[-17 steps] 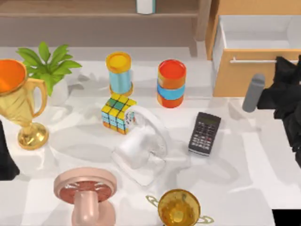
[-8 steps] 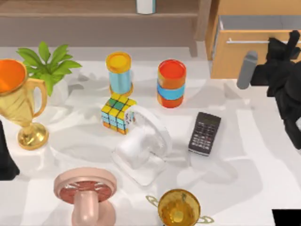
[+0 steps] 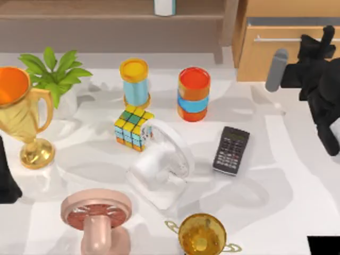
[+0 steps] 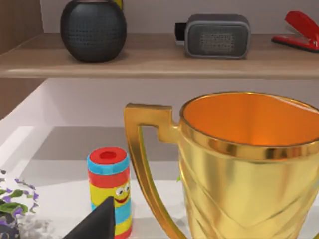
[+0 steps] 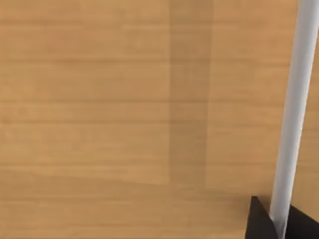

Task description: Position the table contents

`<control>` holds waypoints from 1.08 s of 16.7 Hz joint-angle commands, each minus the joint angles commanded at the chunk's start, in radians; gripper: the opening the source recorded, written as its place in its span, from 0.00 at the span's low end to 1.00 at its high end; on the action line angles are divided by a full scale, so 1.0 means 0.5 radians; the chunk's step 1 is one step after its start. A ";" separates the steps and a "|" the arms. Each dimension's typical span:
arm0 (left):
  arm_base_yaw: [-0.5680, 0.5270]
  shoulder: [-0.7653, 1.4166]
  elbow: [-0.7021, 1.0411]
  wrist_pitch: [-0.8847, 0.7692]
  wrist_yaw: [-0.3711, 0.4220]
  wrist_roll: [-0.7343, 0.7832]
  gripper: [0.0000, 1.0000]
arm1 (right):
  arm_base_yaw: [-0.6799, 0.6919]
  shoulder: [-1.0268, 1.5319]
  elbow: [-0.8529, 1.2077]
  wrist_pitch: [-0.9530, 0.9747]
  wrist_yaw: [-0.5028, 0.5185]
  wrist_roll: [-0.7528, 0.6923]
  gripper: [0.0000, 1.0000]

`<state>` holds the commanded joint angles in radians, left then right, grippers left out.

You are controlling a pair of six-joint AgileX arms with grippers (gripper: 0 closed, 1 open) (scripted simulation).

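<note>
- The table (image 3: 297, 175), a broad white top, spreads across the whole scene; its far edge meets a brown shelf (image 3: 106, 16) on the left and a light-wood drawer unit (image 3: 265, 58) at far right.
- The drawer (image 3: 276, 40) is still a little open, so a narrow grey strip of its inside can be seen.
- The right gripper (image 3: 319, 45) sits at the drawer front by the pale bar handle (image 5: 294, 114); in the right wrist view the handle runs just beside a dark fingertip (image 5: 259, 219), against the wood front. Whether the fingers are spread or pressed together cannot be told.
- The left arm (image 3: 6, 175) is parked at the table's left edge; I cannot tell how its fingers stand.
- A big gold trophy cup (image 3: 21, 117) stands far left, its orange bowl empty. A smaller gold cup (image 3: 202, 234) stands at the near edge.
- Two striped canisters, yellow-lidded (image 3: 134, 82) and orange-lidded (image 3: 194, 93), stand upright, apart.
- A colour cube (image 3: 133, 127) touches a white fan (image 3: 159, 164); a pink fan (image 3: 95, 218) stands near-left.
- A calculator (image 3: 231, 150) lies flat, with bare tabletop to its right.
- A potted plant (image 3: 56, 79) is beside the big trophy.
</note>
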<state>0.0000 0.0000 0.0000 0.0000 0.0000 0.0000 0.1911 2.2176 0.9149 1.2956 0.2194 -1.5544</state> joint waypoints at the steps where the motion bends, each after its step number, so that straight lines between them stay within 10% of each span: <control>1: 0.000 0.000 0.000 0.000 0.000 0.000 1.00 | -0.007 0.033 0.072 -0.041 -0.010 0.002 0.00; 10: 0.000 0.000 0.000 0.000 0.000 0.000 1.00 | -0.044 0.168 0.379 -0.220 -0.048 0.007 0.00; 18: 0.000 0.000 0.000 0.000 0.000 0.000 1.00 | -0.044 0.168 0.379 -0.220 -0.048 0.007 0.60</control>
<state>0.0000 0.0000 0.0000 0.0000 0.0000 0.0000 0.1690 2.3016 1.1047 1.1854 0.1954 -1.5511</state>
